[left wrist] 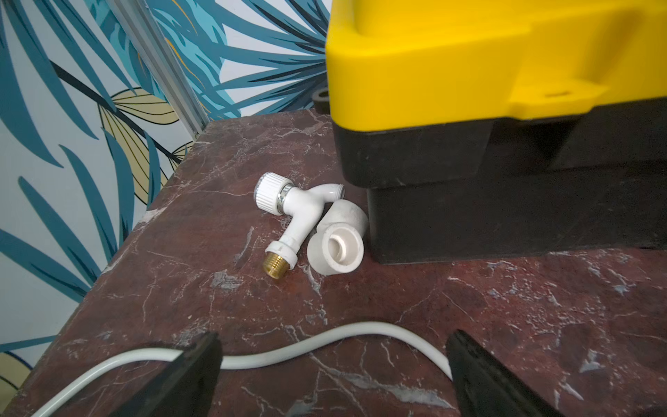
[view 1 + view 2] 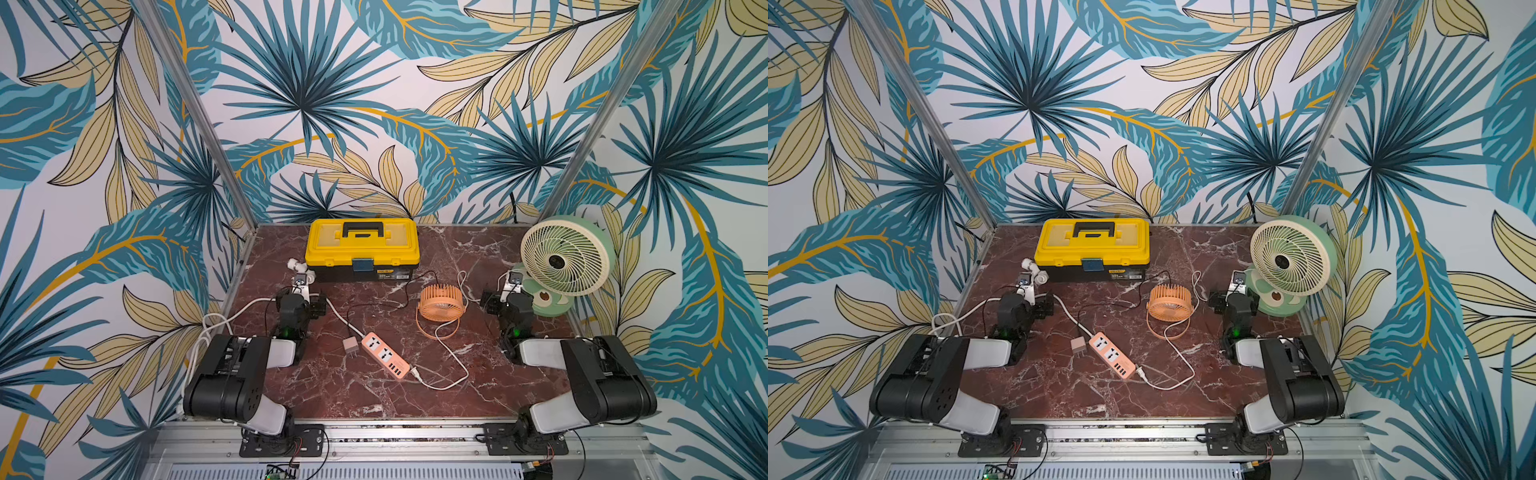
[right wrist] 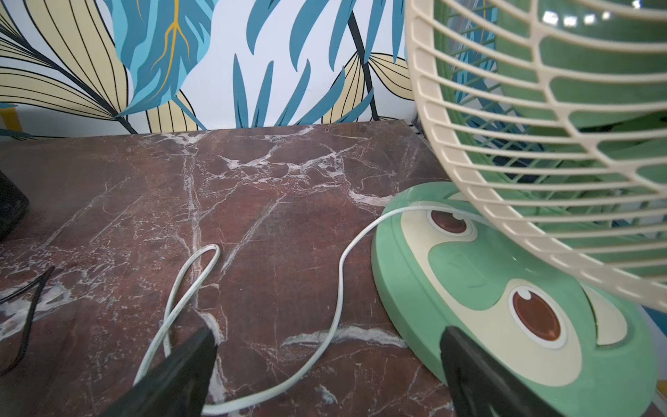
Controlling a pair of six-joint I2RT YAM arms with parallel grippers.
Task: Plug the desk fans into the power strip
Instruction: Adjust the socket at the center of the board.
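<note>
The salmon-orange power strip (image 2: pixel 384 355) (image 2: pixel 1112 355) lies flat mid-table, and its thick white cord (image 1: pixel 288 352) runs off to the left. The green desk fan (image 2: pixel 567 257) (image 3: pixel 541 108) stands at the back right. Its thin white cord (image 3: pixel 339 289) loops across the table, and the cord's plug (image 2: pixel 417 375) lies loose by the strip's USB end. My left gripper (image 2: pixel 305 297) (image 1: pixel 334 339) hovers open above the thick cord, holding nothing. My right gripper (image 2: pixel 509 297) (image 3: pixel 327 332) is open and empty beside the fan's base, over the thin cord.
A yellow toolbox (image 2: pixel 361 245) (image 1: pixel 487 72) stands at the back, with white pipe fittings (image 1: pixel 306 220) at its left corner. A small orange fan (image 2: pixel 441 301) sits mid-table with a thin black cord. A pinkish adapter (image 2: pixel 350 345) lies left of the strip.
</note>
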